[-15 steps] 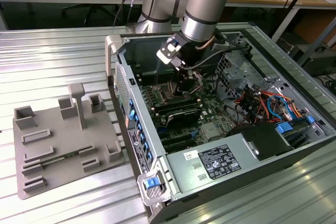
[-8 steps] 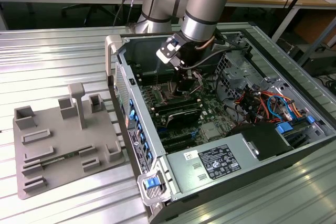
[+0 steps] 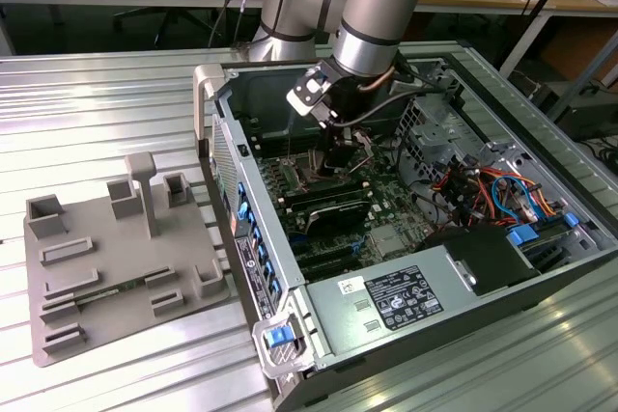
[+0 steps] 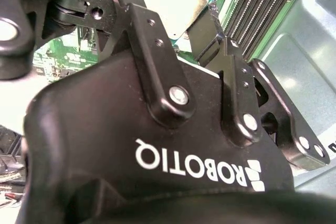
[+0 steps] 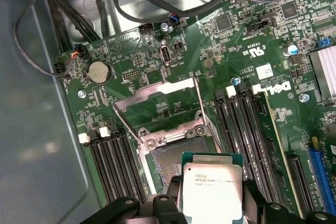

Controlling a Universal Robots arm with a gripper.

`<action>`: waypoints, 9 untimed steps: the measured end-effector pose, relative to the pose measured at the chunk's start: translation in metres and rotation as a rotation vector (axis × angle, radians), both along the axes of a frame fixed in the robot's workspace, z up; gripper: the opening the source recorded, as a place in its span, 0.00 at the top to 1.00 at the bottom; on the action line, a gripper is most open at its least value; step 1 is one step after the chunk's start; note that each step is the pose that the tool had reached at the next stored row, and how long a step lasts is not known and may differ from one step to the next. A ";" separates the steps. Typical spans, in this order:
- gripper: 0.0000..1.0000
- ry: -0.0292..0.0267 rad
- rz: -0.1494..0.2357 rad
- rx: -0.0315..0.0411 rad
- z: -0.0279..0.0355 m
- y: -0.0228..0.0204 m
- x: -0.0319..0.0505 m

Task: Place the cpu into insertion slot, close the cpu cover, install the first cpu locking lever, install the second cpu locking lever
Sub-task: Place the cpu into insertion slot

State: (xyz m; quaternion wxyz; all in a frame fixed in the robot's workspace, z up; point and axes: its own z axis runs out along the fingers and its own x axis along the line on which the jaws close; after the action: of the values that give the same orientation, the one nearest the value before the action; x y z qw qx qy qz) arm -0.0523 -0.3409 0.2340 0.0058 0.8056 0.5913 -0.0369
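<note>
Cpu (image 5: pixel 212 190) (held by pincer (image 5: pixel 210 209)) hovers over insertion slot (image 5: pixel 165 163).

In the first wrist view you lose much of the insertion slot (image 5: pixel 165 163) behind the cpu (image 5: pixel 212 192), itself cut by the frame edge; in the second wrist view the tool (image 4: pixel 167 6) hides most of that cpu behind its black body.

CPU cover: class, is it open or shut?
Open. In the first wrist view the cpu cover lies swung back from the insertion slot, whose dark bed is exposed.
</note>
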 end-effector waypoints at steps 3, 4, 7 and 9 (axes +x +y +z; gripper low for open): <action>0.45 0.0000 -0.011 0.0000 0.0000 0.0000 0.0000; 0.45 0.0000 -0.015 0.0000 0.0000 0.0000 0.0000; 0.45 0.0000 -0.026 0.0000 -0.0001 0.0000 0.0000; 0.45 0.0000 -0.031 0.0000 -0.0001 0.0000 0.0000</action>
State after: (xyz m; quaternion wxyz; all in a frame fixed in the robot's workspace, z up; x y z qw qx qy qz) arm -0.0523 -0.3409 0.2339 0.0052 0.8147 0.5787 -0.0370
